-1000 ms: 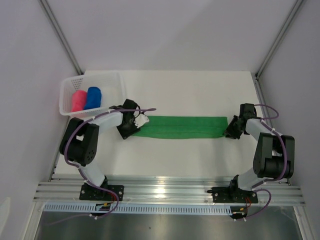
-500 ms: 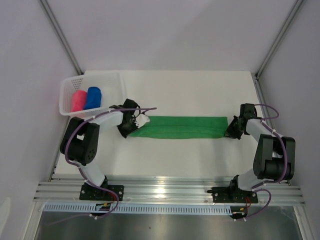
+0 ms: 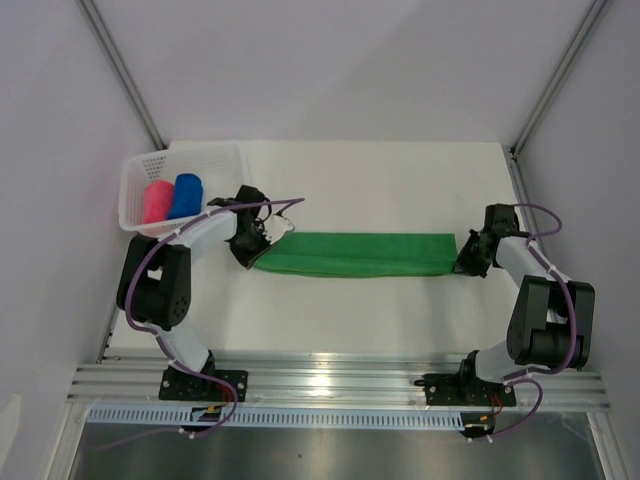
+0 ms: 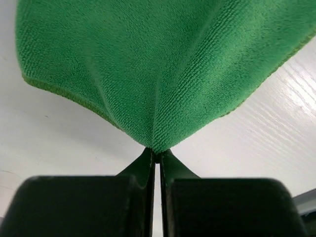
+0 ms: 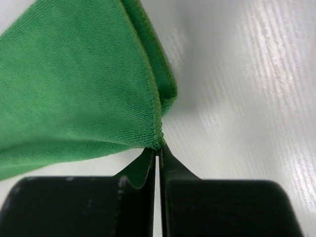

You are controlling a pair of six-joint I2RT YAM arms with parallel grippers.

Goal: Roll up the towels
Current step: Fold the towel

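Note:
The green towel (image 3: 355, 254) lies as a long folded strip across the middle of the white table. My left gripper (image 3: 253, 253) is shut on its left end; the left wrist view shows the green towel (image 4: 163, 69) pinched at the fingertips (image 4: 156, 154). My right gripper (image 3: 462, 261) is shut on its right end, and the right wrist view shows the towel (image 5: 74, 89) bunched at the tips (image 5: 157, 146). The pink-red towel (image 3: 156, 202) and the blue towel (image 3: 186, 195) sit rolled in the basket.
The white mesh basket (image 3: 232, 162) stands at the table's far left, just behind the left gripper. Frame posts rise at the back corners. A metal rail runs along the near edge.
Both grippers rose slightly with the towel's ends. The strip still lies about where it was.

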